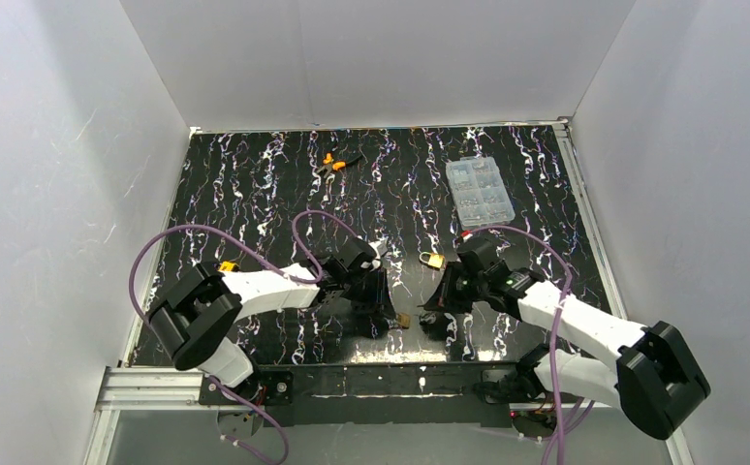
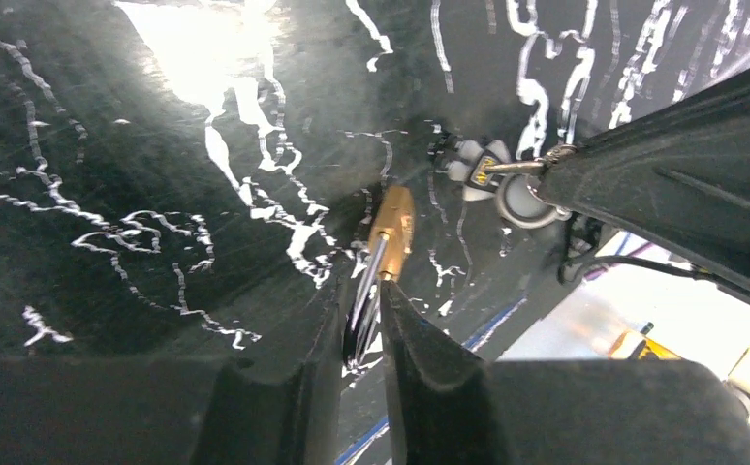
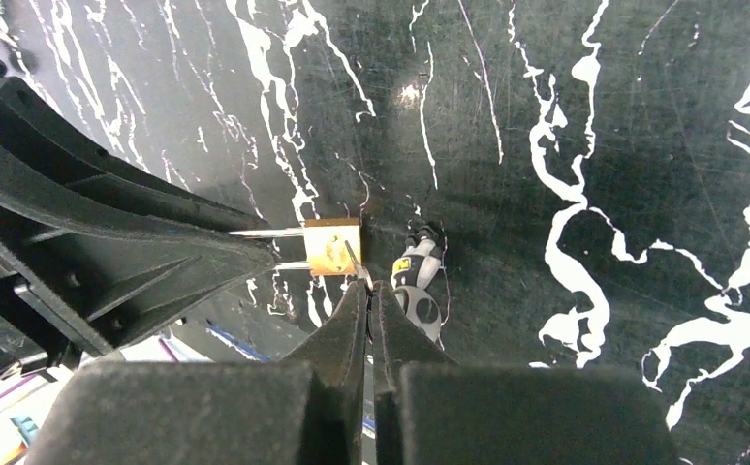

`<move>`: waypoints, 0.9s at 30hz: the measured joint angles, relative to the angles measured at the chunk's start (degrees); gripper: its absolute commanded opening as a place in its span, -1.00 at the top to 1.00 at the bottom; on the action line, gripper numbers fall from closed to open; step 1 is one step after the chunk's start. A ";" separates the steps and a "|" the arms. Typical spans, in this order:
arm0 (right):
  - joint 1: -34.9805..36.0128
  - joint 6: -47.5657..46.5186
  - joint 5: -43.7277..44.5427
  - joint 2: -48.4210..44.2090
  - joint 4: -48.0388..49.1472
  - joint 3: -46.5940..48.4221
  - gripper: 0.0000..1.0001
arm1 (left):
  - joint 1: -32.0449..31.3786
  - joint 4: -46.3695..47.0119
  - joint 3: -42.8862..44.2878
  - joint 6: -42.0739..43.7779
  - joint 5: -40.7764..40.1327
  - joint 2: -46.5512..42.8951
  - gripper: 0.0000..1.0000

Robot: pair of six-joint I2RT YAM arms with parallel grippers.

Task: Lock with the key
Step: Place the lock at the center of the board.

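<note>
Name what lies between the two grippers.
A brass padlock, its shackle in the left gripper jaws; the right wrist view shows it best.

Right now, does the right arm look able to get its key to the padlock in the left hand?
Probably yes. The left hand grips the brass padlock by its shackle; the right hand holds the key with its tip beside the lock body, and nothing lies between them.
</note>
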 measured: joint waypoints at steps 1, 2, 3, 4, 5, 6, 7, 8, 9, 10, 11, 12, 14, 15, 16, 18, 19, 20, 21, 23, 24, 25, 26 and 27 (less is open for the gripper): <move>0.13 -0.07 -0.02 0.93 0.64 0.01 0.97 | 0.07 -0.83 0.32 0.40 -0.44 0.39 0.40; 0.25 -0.16 -0.04 1.74 1.06 0.06 0.97 | 0.13 -1.77 0.61 0.70 -0.77 0.77 0.29; 0.46 -0.25 -0.06 2.75 1.35 0.23 0.97 | 0.13 -2.58 0.76 0.94 -1.11 1.04 0.21; 0.64 -0.36 -0.07 3.66 1.54 0.48 0.97 | 0.15 -3.45 0.90 1.15 -1.48 1.28 0.14; 0.79 -0.45 -0.09 4.43 1.79 0.80 0.97 | 0.18 -4.54 1.10 1.52 -1.88 1.44 0.04; 0.87 -0.58 -0.09 5.02 2.09 1.09 0.97 | 0.21 -5.64 1.34 1.81 -2.30 1.46 -0.03; 0.93 -0.69 -0.08 5.63 2.36 1.56 0.96 | 0.21 -6.88 1.71 2.13 -2.72 1.46 -0.08; 0.95 -0.84 -0.06 6.12 2.59 2.02 0.87 | 0.21 -7.81 2.12 2.40 -3.07 1.45 -0.13; 0.97 -0.94 -0.04 6.47 2.71 2.43 0.76 | 0.21 -8.81 2.65 2.63 -3.45 1.40 -0.21; 0.97 -1.04 -0.04 6.66 2.76 2.73 0.66 | 0.21 -9.85 3.20 3.03 -3.96 1.25 -0.28; 0.97 -1.14 -0.04 6.75 2.79 3.02 0.57 | 0.21 -10.92 3.79 3.39 -4.42 0.96 -0.34; 0.97 -1.22 -0.01 6.77 2.74 3.27 0.50 | 0.21 -11.98 4.35 3.75 -4.81 0.51 -0.40; 0.97 -1.46 0.15 6.77 2.65 3.95 0.37 | 0.21 -14.28 5.61 4.47 -5.90 -0.99 -0.48; 0.97 -1.65 0.16 6.75 2.53 4.41 0.29 | 0.21 -15.53 6.30 4.77 -6.34 -1.86 -0.54; 0.97 -1.87 0.20 6.75 2.44 4.94 0.22 | 0.21 -16.74 7.04 5.02 -6.83 -2.72 -0.59; 0.97 -2.21 0.22 6.64 2.40 5.72 0.11 | 0.21 -19.64 8.98 5.79 -8.08 -4.80 -0.65; 0.97 -2.30 0.22 6.41 2.40 5.96 0.06 | 0.22 -20.90 9.88 6.00 -8.67 -5.73 -0.68; 0.97 -2.38 0.25 6.05 2.40 6.08 0.02 | 0.31 -22.33 10.95 6.34 -9.30 -6.95 -0.71; 0.97 -2.45 0.34 5.52 2.32 6.08 -0.02 | 0.47 -23.75 12.01 6.68 -10.02 -8.43 -0.72; 0.97 -2.55 0.46 4.48 1.98 6.12 -0.08 | 0.86 -26.39 13.85 7.04 -11.24 -10.98 -0.75; 0.97 -2.55 0.64 3.84 1.73 6.17 -0.09 | 1.18 -27.95 14.95 7.19 -12.04 -12.40 -0.76; 0.97 -2.58 0.76 3.24 1.30 6.27 -0.10 | 1.57 -29.13 15.81 7.32 -12.62 -13.50 -0.76; 0.97 -2.63 0.96 2.55 0.71 6.51 -0.11 | 2.09 -30.52 16.74 7.34 -13.38 -14.66 -0.77; 0.97 -2.73 1.19 1.80 0.26 6.84 -0.12 | 2.70 -31.98 17.67 7.38 -14.21 -15.73 -0.78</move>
